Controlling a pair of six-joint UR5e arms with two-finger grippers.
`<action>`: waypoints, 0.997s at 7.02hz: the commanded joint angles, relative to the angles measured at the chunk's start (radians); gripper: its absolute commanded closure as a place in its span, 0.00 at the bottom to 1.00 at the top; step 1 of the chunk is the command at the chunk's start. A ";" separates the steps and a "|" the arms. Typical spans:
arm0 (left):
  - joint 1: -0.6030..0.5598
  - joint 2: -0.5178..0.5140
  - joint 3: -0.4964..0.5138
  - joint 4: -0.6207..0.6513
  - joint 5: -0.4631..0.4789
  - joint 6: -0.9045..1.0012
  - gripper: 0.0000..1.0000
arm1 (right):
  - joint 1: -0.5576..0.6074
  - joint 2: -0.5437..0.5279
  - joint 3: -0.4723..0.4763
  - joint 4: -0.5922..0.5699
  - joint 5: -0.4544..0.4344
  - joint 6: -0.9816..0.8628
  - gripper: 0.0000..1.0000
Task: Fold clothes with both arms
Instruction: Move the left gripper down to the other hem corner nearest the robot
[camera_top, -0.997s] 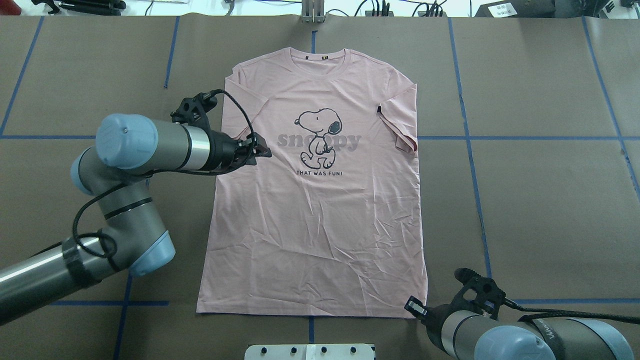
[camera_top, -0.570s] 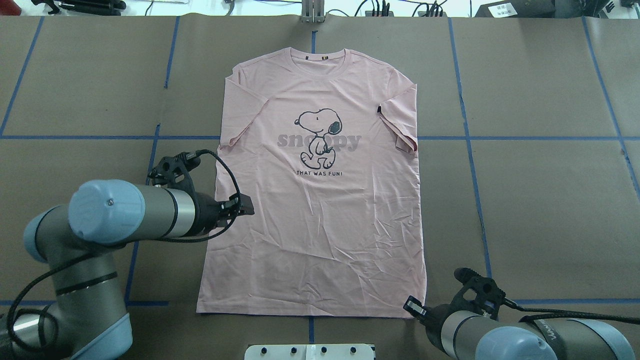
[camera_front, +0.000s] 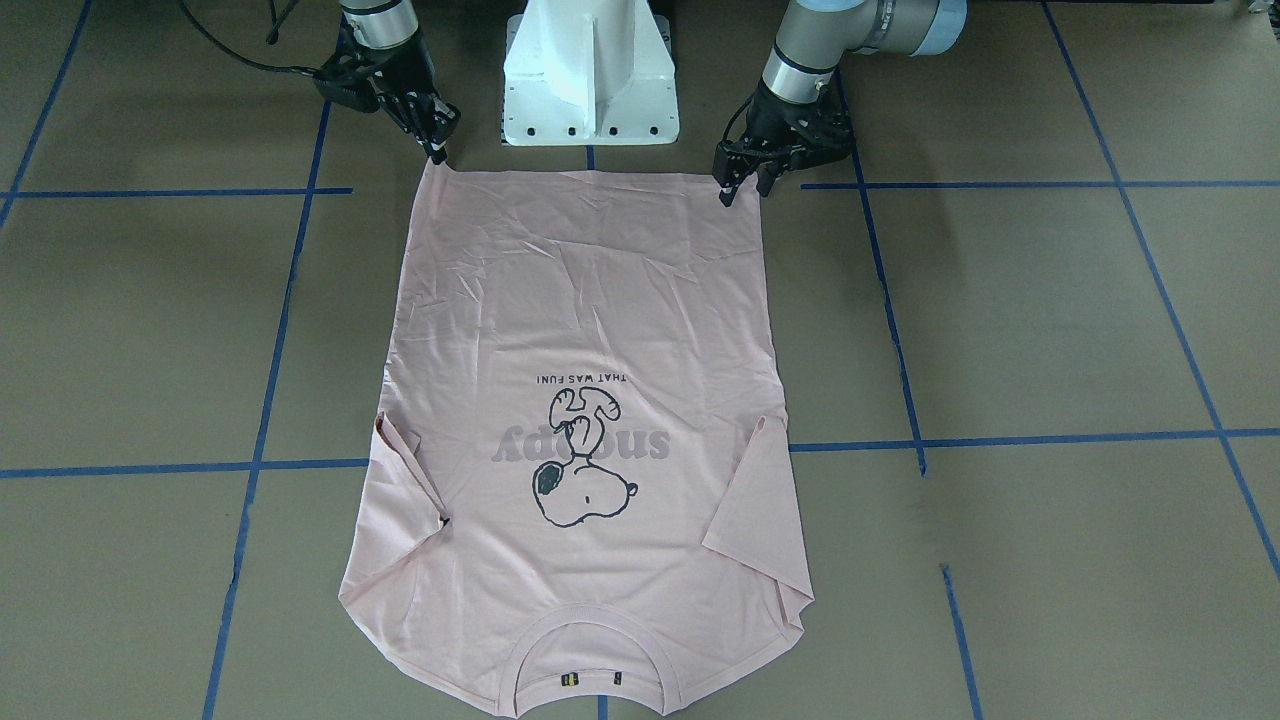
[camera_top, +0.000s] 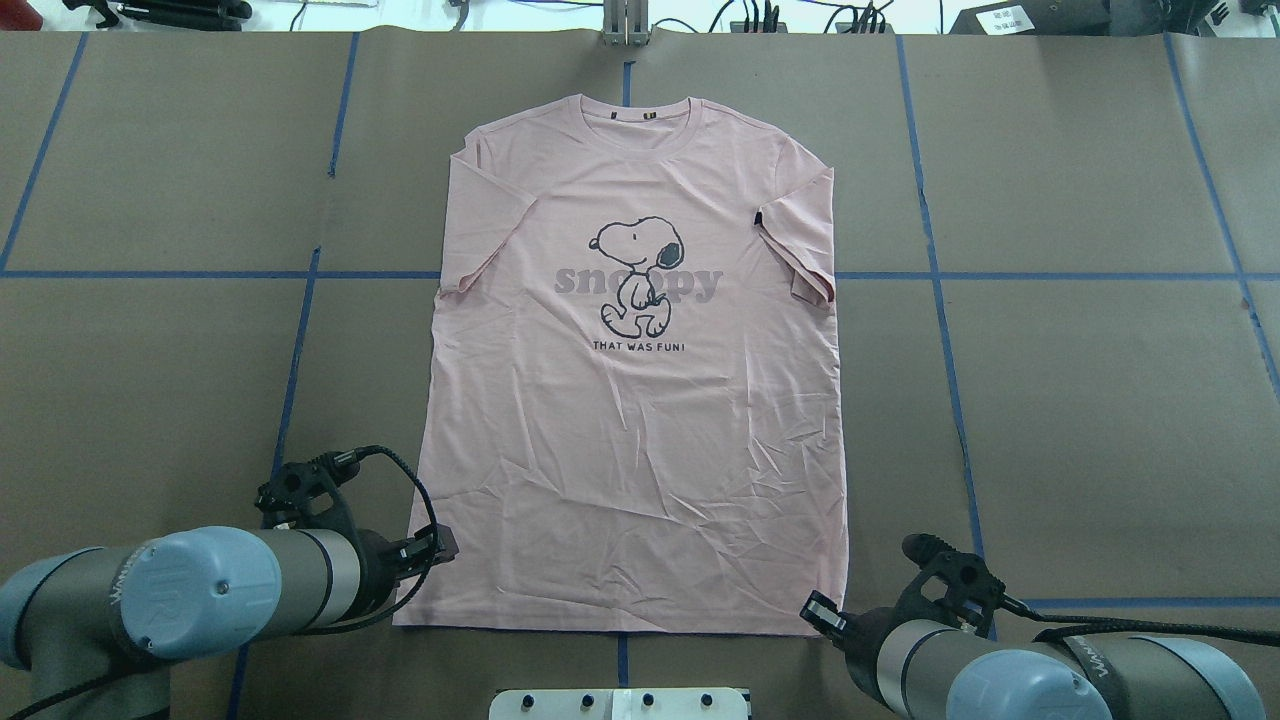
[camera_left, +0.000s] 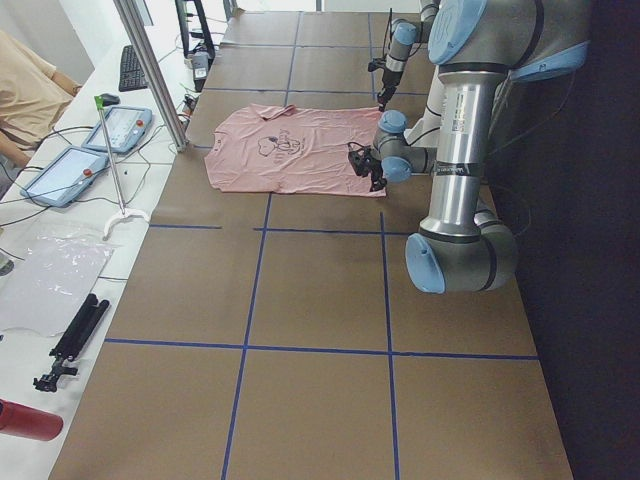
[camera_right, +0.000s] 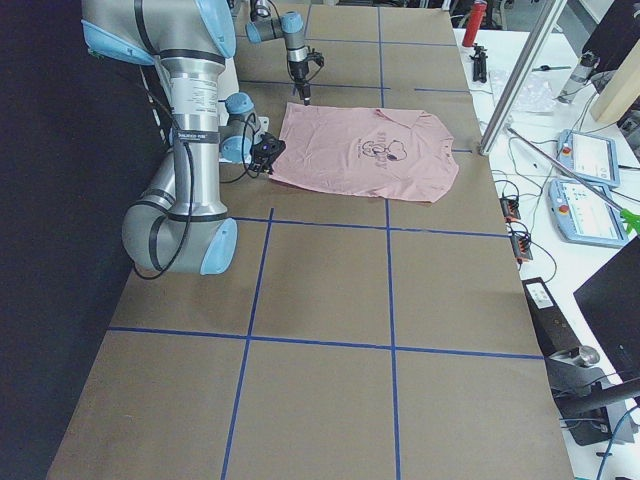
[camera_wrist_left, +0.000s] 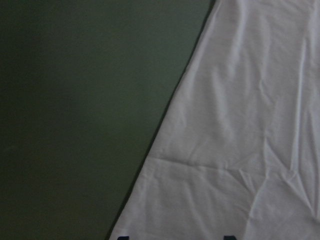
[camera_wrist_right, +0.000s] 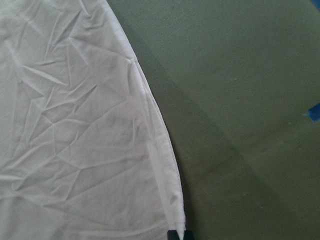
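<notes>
One brown desk (camera_top: 1100, 400), gridded with blue tape lines (camera_top: 940, 330), carries the scene. Both robot arms reach in low from its near edge, the left arm (camera_top: 200, 595) and the right arm (camera_top: 1000, 680) flanking the white pedestal base (camera_front: 590, 70). The pale pink T-shirt (camera_top: 640, 450) lies flat and print-up at the desk's middle, collar toward the far edge, hem toward the robot's edge, sleeves folded in. The left end effector (camera_top: 443, 550) hangs over the hem's left corner, fingers spread apart and holding nothing. The right end effector (camera_top: 818, 610) sits at the hem's right corner; whether it pinches cloth cannot be told.
</notes>
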 joint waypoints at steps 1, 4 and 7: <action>0.040 0.008 -0.003 0.003 0.005 -0.040 0.31 | 0.002 0.000 0.001 0.001 0.004 -0.003 1.00; 0.068 0.033 -0.009 0.017 0.006 -0.075 0.32 | 0.002 0.000 0.001 0.004 0.001 -0.003 1.00; 0.070 0.033 -0.006 0.025 0.006 -0.083 0.43 | 0.002 0.000 0.001 0.004 -0.004 0.000 1.00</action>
